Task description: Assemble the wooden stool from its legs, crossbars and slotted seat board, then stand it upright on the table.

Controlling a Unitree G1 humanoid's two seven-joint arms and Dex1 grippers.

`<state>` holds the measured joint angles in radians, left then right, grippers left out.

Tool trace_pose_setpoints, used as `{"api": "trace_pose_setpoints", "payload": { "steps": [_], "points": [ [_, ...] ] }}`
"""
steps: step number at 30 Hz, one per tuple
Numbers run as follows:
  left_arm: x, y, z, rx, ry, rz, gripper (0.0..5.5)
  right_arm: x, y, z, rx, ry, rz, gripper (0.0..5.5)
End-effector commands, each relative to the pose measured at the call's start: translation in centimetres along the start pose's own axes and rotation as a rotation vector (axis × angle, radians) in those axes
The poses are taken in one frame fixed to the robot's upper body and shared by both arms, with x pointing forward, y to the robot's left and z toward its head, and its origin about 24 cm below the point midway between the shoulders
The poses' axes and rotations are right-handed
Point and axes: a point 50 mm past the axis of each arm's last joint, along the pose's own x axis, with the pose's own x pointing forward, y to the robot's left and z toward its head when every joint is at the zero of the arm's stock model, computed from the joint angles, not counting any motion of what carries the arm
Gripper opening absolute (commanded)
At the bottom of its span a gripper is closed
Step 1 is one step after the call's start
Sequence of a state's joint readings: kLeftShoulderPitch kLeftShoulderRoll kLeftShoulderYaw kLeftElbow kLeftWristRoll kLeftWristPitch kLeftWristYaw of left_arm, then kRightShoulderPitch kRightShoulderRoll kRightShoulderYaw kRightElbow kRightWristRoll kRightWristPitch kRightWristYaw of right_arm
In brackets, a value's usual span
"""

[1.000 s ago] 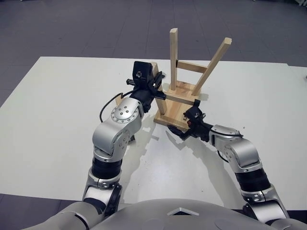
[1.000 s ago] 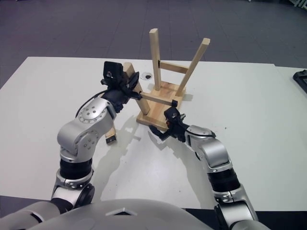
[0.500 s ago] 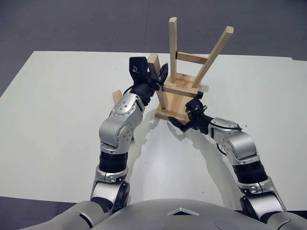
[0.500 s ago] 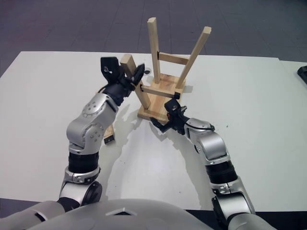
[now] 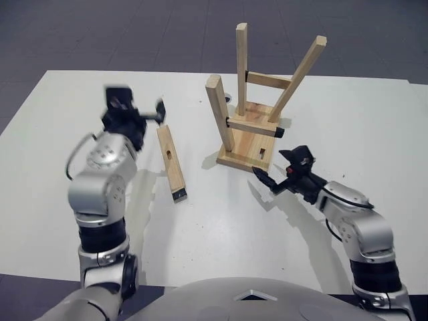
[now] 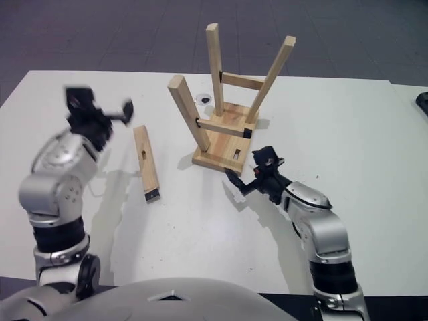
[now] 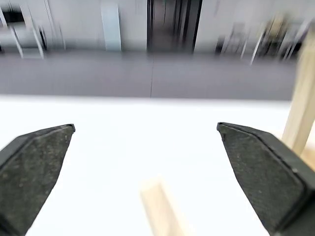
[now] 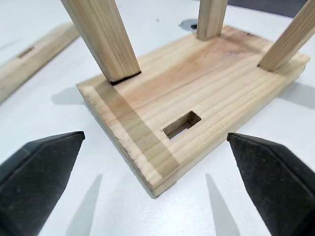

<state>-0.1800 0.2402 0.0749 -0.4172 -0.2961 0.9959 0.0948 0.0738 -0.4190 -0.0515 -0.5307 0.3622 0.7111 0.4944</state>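
Observation:
The stool stands upside down on the white table (image 5: 80, 174), its slotted seat board (image 5: 245, 148) flat on the surface. Three legs rise from it, the nearest one (image 5: 220, 110) leaning left. A crossbar (image 5: 253, 127) juts from the nearest leg and another crossbar (image 5: 266, 79) joins the two tall ones. One slot (image 8: 181, 124) in the board is empty. A loose fourth leg (image 5: 171, 162) lies flat to the stool's left. My left gripper (image 5: 142, 115) hangs open above the table, left of the loose leg (image 7: 158, 206). My right gripper (image 5: 279, 167) is open just in front of the seat board (image 8: 211, 73), apart from it.
A small round hole (image 6: 205, 99) sits in the tabletop behind the stool. The table's far edge runs just behind it, with dark floor beyond. A dark object (image 6: 422, 101) pokes in at the right edge. Bare table lies to the left, right and front.
My left gripper let go of the near leg and swung back to the left. My right gripper drew back from the board's edge. The stool settled flat on the table.

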Motion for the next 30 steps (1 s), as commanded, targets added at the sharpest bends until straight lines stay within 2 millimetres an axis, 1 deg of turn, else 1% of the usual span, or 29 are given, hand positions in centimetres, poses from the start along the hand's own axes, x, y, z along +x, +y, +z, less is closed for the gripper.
{"api": "trace_pose_setpoints", "payload": {
  "steps": [1,4,7,8,10,11,13,14,15,16,19,24,25,27,30],
  "points": [
    [0.0,-1.2,-2.8,0.007,0.123,0.000,5.36,-2.6,-1.1,0.9,0.001,-0.049,-0.073,5.40],
    [0.4,-1.6,-4.0,-0.012,0.217,0.004,5.36,-3.3,-1.4,1.1,0.039,-0.091,-0.111,5.40],
    [0.7,-2.0,-4.1,0.019,0.292,-0.044,5.36,-3.6,-1.4,1.2,0.074,-0.128,-0.136,5.40],
    [0.7,-2.1,-4.1,0.015,0.320,-0.068,5.17,-3.8,-1.5,1.4,0.083,-0.149,-0.147,5.40],
    [0.6,-2.2,-4.3,0.000,0.398,-0.115,4.96,-4.0,-1.6,1.9,0.096,-0.193,-0.169,5.40],
    [0.5,-2.1,-4.7,-0.039,0.455,-0.139,4.71,-4.2,-1.7,2.3,0.104,-0.222,-0.181,5.40],
    [0.2,-1.4,-5.8,-0.099,0.563,-0.136,4.39,-4.4,-2.0,3.3,0.127,-0.287,-0.201,5.40],
    [0.2,-0.9,-6.2,-0.082,0.582,-0.132,4.25,-4.6,-2.1,4.0,0.143,-0.335,-0.205,5.40],
    [0.2,-0.5,-6.5,-0.057,0.594,-0.115,4.17,-4.8,-2.2,4.7,0.157,-0.385,-0.207,5.40],
    [0.2,-0.1,-6.7,-0.041,0.599,-0.103,3.94,-5.0,-2.3,5.4,0.171,-0.429,-0.206,5.40],
    [0.4,-0.1,-6.9,-0.055,0.610,-0.129,3.35,-5.3,-2.8,7.8,0.207,-0.557,-0.203,5.40],
    [1.0,1.0,-7.0,-0.053,0.600,-0.124,2.50,-4.3,-2.7,11.9,0.232,-0.711,-0.130,5.40],
    [1.1,1.3,-7.0,-0.046,0.594,-0.118,2.42,-4.1,-2.7,12.4,0.242,-0.729,-0.115,5.40],
    [1.3,1.6,-6.9,-0.040,0.583,-0.115,2.06,-3.7,-2.5,13.2,0.255,-0.747,-0.090,5.40],
    [1.7,1.9,-6.6,-0.035,0.546,-0.110,2.06,-3.0,-2.3,13.7,0.268,-0.752,-0.057,5.40]
  ]
}}
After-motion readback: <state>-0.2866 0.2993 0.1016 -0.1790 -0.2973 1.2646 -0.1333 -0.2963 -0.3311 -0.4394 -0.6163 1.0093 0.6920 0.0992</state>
